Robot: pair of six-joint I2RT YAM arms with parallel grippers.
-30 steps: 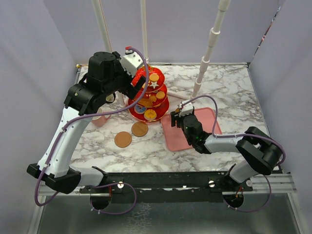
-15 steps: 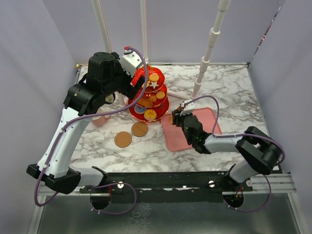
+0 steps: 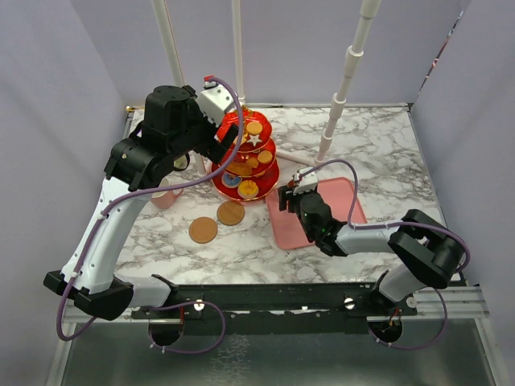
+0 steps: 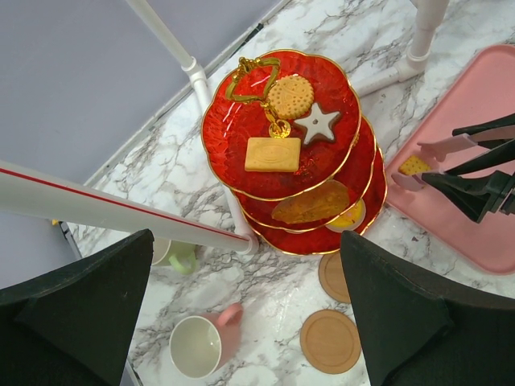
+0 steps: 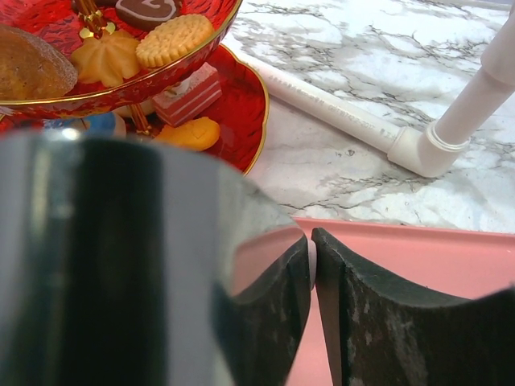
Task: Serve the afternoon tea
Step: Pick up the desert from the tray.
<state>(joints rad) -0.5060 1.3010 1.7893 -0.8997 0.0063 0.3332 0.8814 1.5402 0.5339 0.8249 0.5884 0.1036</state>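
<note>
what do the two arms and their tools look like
The left arm and right arm both have white link shells, bulky black joint housings and black bases. A purple cable loops loosely along each arm. The left tool and right tool are black, each with two tapered fingers.

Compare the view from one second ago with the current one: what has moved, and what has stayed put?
The right gripper slid slightly left over the pink tray, toward the red tiered stand; no grab or release is visible. The left gripper, both coasters and the pink mug stayed put.
</note>
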